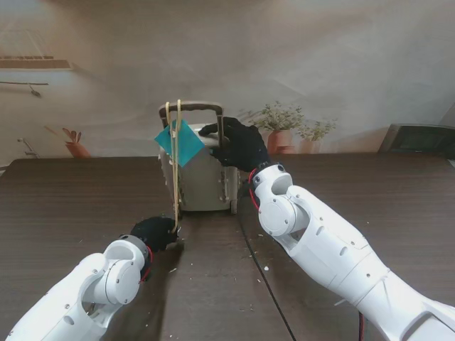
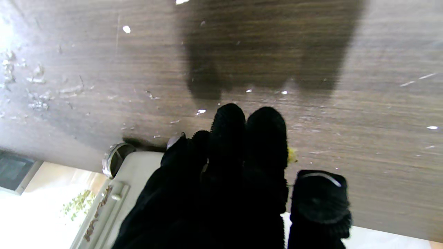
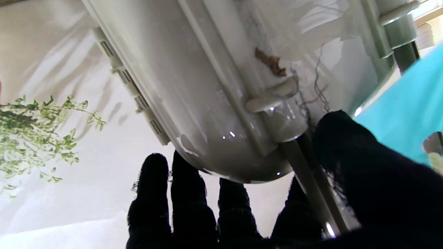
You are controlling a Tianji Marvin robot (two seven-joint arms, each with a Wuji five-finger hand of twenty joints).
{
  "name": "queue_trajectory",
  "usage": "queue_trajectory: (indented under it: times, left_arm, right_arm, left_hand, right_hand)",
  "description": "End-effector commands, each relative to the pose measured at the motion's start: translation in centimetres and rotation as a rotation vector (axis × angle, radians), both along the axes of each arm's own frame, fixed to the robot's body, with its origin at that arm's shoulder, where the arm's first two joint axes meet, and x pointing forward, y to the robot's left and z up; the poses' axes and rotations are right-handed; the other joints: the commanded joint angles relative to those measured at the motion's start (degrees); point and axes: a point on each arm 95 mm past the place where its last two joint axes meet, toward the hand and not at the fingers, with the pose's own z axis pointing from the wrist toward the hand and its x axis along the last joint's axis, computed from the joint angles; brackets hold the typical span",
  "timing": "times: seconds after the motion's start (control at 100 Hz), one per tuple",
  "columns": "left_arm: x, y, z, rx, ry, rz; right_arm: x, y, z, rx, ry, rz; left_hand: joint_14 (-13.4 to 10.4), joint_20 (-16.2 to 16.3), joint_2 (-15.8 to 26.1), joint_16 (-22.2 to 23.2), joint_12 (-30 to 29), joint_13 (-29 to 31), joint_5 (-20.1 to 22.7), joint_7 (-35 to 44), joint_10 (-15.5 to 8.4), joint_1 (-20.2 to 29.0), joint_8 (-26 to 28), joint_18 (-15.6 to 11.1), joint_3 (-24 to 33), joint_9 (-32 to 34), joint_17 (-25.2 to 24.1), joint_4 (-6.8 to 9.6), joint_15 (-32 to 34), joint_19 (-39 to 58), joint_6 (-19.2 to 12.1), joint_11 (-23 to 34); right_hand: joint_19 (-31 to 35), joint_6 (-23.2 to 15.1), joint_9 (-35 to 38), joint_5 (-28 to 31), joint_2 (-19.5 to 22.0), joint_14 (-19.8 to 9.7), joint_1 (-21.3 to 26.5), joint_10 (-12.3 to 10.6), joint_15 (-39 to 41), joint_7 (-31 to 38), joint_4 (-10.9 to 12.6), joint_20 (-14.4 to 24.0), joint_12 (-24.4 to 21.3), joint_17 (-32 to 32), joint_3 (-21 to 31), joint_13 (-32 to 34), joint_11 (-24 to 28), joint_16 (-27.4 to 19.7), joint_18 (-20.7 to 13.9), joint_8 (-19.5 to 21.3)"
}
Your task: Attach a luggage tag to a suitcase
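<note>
Fingers (image 3: 193, 207) brace suitcase (image 1: 202, 177); tag (image 1: 180, 143) shows no writing.

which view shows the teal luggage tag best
The stand view: the whole teal luggage tag shows there, hanging by its yellow loop at the suitcase handle. The right wrist view catches only a teal edge; the left wrist view shows none of the tag itself.

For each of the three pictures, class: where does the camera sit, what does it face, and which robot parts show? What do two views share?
Stand view: above the shoulders, facing the small grey hard-shell suitcase, teal paper tag, both arms.
Left wrist: facing the dark wooden table, black-gloved left hand.
Right wrist: facing the suitcase's shell, black-gloved right hand.
Shared: suitcase, tag.
</note>
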Motion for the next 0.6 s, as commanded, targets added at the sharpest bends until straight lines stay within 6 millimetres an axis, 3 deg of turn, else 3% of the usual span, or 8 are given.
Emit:
queue_trajectory:
  times: [0.0, 0.11, 0.19, 0.23, 0.35, 0.49, 0.59]
  left_arm:
    - [-0.2, 0.1, -0.4, 0.018, 0.018, -0.012]
    - [-0.3, 0.2, -0.5, 0.028, 0.025, -0.016]
    - [-0.4, 0.2, -0.4, 0.020, 0.018, -0.008]
    - [-0.4, 0.2, -0.4, 0.014, 0.012, -0.002]
    - [-0.6, 0.3, -0.1, 0.001, -0.010, 0.013]
    - [-0.9, 0.1, 0.1, -0.019, -0.051, 0.043]
    - [-1.2, 0.2, 0.4, 0.011, -0.090, 0.050]
  right_arm:
    - [-0.4, -0.1, -2.4, -0.036, 0.063, 0.007]
    - [-0.5, -0.1, -2.5, -0.037, 0.066, 0.008]
    - [-0.4, -0.1, -2.5, -0.036, 0.066, 0.007]
    - [-0.4, -0.1, -2.5, -0.035, 0.067, 0.006]
    - [-0.4, -0.1, -2.5, -0.035, 0.066, 0.006]
    - [-0.4, -0.2, -2.5, -0.034, 0.066, 0.005]
    - [-0.4, -0.2, -2.5, -0.034, 0.065, 0.004]
  left_hand:
    - [-4.4, -0.7, 1.8, -1.8, 1.1, 1.9, -1.0, 1.9, 0.2, 2.2, 0.7, -1.7, -1.6, 0.3, 0.1, 0.47, -0.4, 2.8, -2.8, -0.1]
    - [-4.8, -1.2, 2.2, -2.2, 0.9, -0.3, -1.9, 0.2, -0.3, 0.8, -1.3, -2.9, -2.0, -1.8, -2.4, 0.32, -2.1, 1.4, -4.9, -1.5]
    - [-3.2, -0.3, 0.9, -1.3, 0.7, -4.8, -4.7, -4.1, 0.4, -1.6, -5.4, -2.7, -1.8, -5.8, -7.5, 0.50, -5.1, -2.0, -5.0, -4.5]
    - [-2.6, 0.7, -0.3, -0.4, 0.4, -7.2, -6.3, -7.3, 0.8, -3.8, -6.9, -2.2, -1.3, -8.2, -9.9, 0.87, -6.6, -4.2, -4.5, -5.9]
    - [-1.3, 3.2, -1.2, 1.3, -0.5, -13.9, -10.2, -18.9, 1.5, -18.1, -6.1, -1.4, 5.8, -15.3, -16.8, 1.18, -11.0, -11.1, -1.8, -8.7]
    - [0.0, 2.6, -3.5, 1.5, -1.0, -18.4, -12.5, -21.6, 3.1, -25.4, -7.5, -0.2, 5.5, -19.5, -20.7, 1.52, -12.9, -14.7, 0.3, -10.1]
    - [0.8, 2.5, -2.6, 1.8, -1.5, -21.6, -14.6, -24.9, 3.6, -28.4, -9.3, 0.0, 4.9, -22.8, -23.0, 1.57, -14.3, -16.4, 1.5, -11.3]
  right_hand:
    - [0.7, 6.2, 6.3, 6.9, 1.3, -3.4, 2.1, 0.5, 1.6, 5.5, 0.7, -1.0, 0.9, -0.2, 0.6, 1.9, 4.8, 0.1, -2.2, 1.6]
    - [0.7, 6.4, 6.4, 7.1, 1.2, -3.4, 2.1, 0.6, 1.6, 5.5, 0.7, -1.1, 0.9, -0.2, 0.7, 2.0, 4.8, 0.1, -2.2, 1.5]
    - [0.8, 6.4, 6.5, 7.1, 1.3, -3.4, 2.1, 0.6, 1.5, 5.5, 0.8, -1.2, 0.9, -0.2, 0.7, 1.9, 4.8, 0.1, -2.3, 1.4]
    - [0.8, 6.5, 6.5, 7.1, 1.3, -3.4, 2.1, 0.5, 1.6, 5.4, 0.8, -1.3, 0.9, -0.2, 0.7, 2.0, 4.8, 0.1, -2.2, 1.4]
    - [0.9, 6.5, 6.5, 7.0, 1.4, -3.4, 2.2, 0.6, 1.6, 5.4, 0.8, -1.4, 0.9, -0.2, 0.7, 2.0, 4.7, 0.1, -2.3, 1.4]
    - [1.0, 6.5, 6.6, 7.1, 1.4, -3.5, 2.2, 0.6, 1.6, 5.4, 0.8, -1.5, 0.9, -0.2, 0.7, 2.0, 4.7, 0.1, -2.3, 1.3]
    - [1.0, 6.5, 6.6, 7.1, 1.3, -3.4, 2.2, 0.6, 1.6, 5.4, 0.8, -1.6, 0.9, -0.2, 0.7, 2.0, 4.7, 0.1, -2.3, 1.3]
